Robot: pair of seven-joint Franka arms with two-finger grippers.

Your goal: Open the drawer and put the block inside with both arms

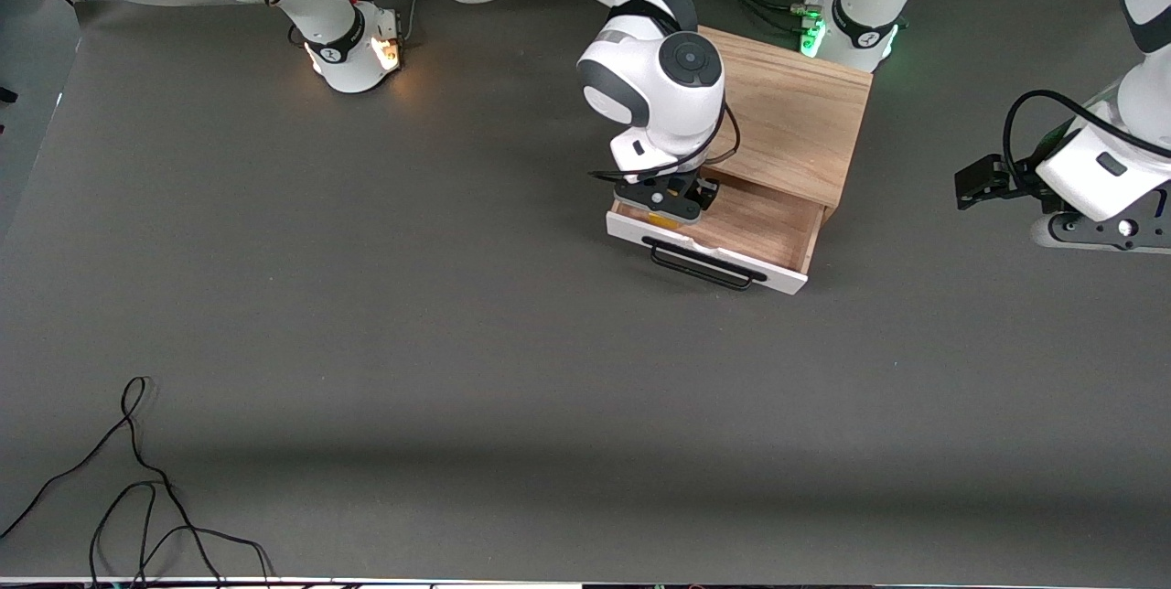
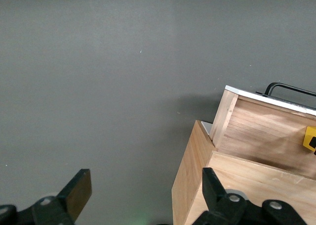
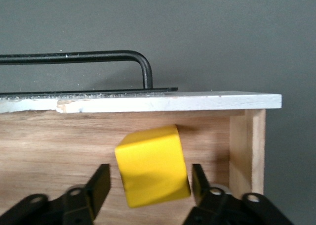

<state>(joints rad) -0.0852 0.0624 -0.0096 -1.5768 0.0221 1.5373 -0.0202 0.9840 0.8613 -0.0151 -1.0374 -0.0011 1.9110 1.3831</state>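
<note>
Block in open drawer, right gripper released over it.

The drawer (image 1: pixel 732 228) of the oak box (image 1: pixel 791 118) stands pulled out toward the front camera. Yellow block (image 3: pixel 152 165) lies tilted on the drawer floor, just inside the white front panel (image 3: pixel 148 103), at the corner toward the right arm's end. Right gripper (image 3: pixel 150 185) is directly over it, fingers (image 3: pixel 98 183) spread either side, apparently clear of the block. Left gripper (image 2: pixel 143 188) waits spread and empty over the worktop (image 1: pixel 366 342) beside the box. Judgement: placement done; right gripper should lift straight up.
</note>
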